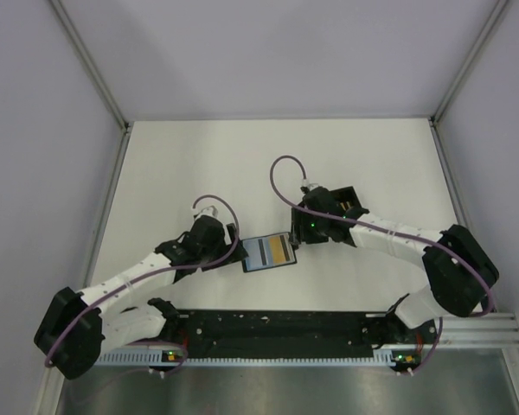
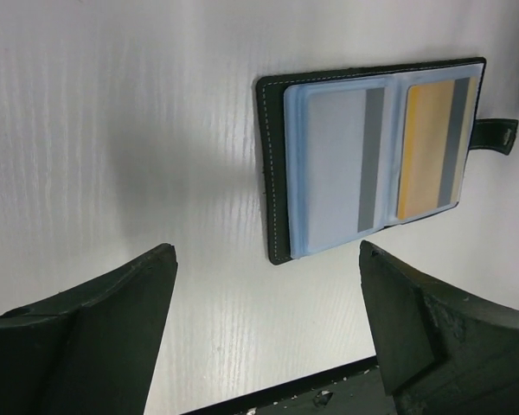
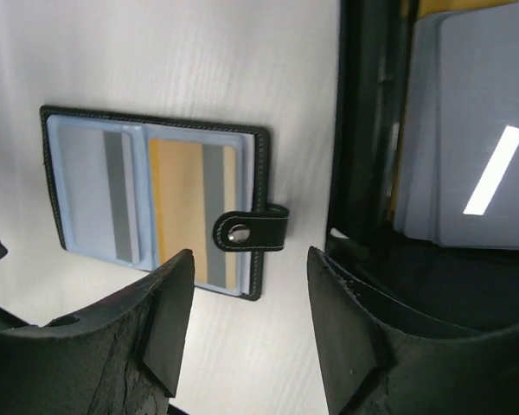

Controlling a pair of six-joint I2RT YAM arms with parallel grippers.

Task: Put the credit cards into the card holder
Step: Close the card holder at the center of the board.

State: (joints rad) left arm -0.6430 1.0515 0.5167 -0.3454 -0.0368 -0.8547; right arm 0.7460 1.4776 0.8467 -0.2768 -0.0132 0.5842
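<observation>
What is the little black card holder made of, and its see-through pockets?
The card holder looks like black leather or fake leather: matte, with pale stitching along its edge. The pockets look like soft clear plastic, slightly bluish and glossy, and you can see through them.

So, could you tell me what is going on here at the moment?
Two arms are filling a card holder. It lies open on the table between them, a grey card and an orange card already in its sleeves. The left fingers and right fingers are open and empty. More cards wait in the box.
</observation>
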